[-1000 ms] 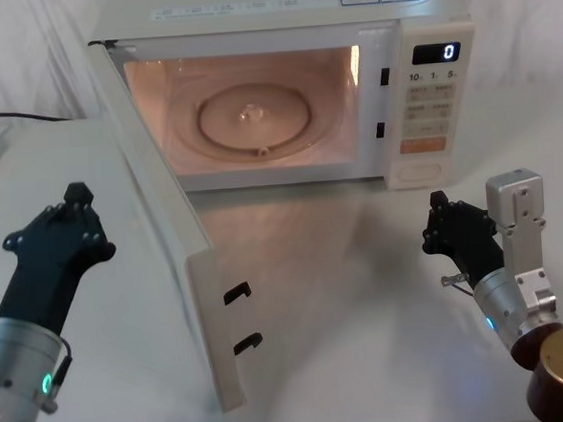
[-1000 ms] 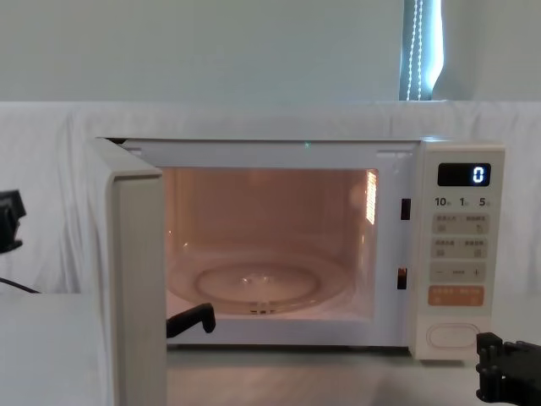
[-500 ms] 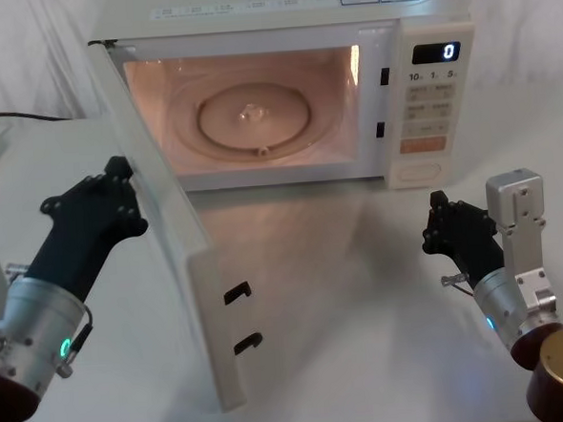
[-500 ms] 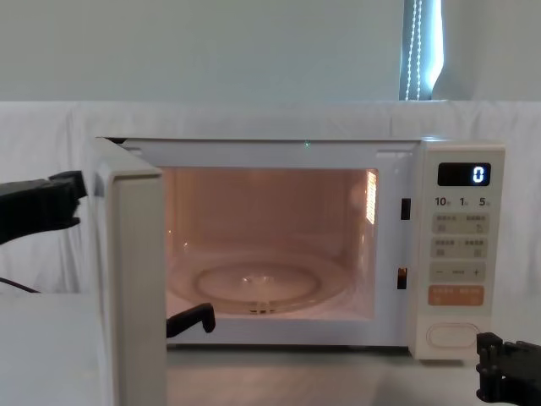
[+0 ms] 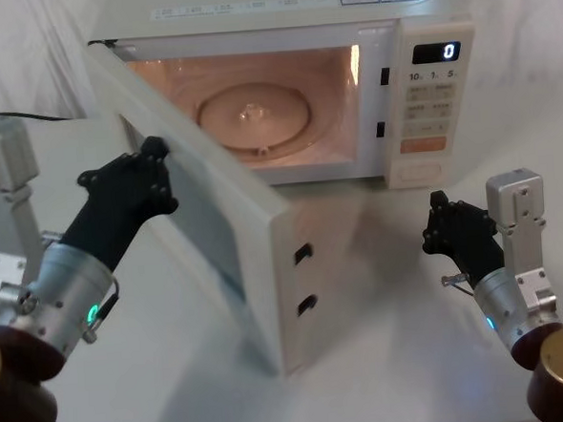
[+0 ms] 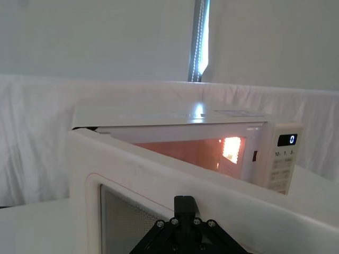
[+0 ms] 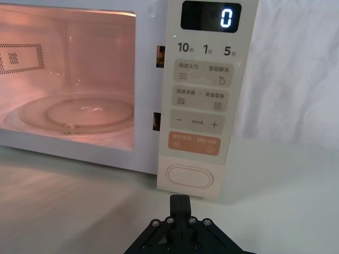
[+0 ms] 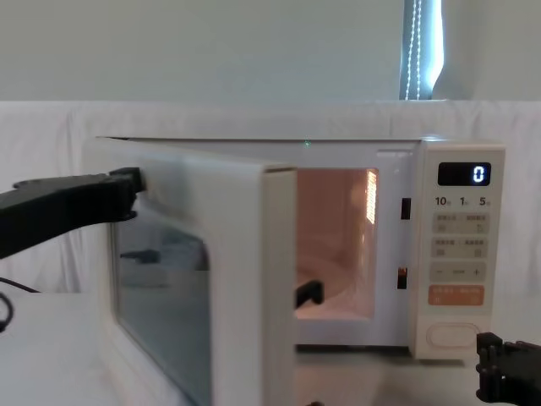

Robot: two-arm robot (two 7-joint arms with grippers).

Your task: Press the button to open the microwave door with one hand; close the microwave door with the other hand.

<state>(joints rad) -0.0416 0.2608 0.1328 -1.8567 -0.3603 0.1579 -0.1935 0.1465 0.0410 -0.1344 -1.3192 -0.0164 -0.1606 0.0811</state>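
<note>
Microwave door half-swung, left end effector pushing its outer face.

Keep contact near the window, press steadily toward the microwave until latched; its fingers' spread can't be told. Right end effector idles over the desk.

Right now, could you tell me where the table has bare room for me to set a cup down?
The widest free patch is the table between the microwave door's free edge and the right gripper, in front of the button. Left of the door is crowded: the left gripper presses against its outer face there.
</note>
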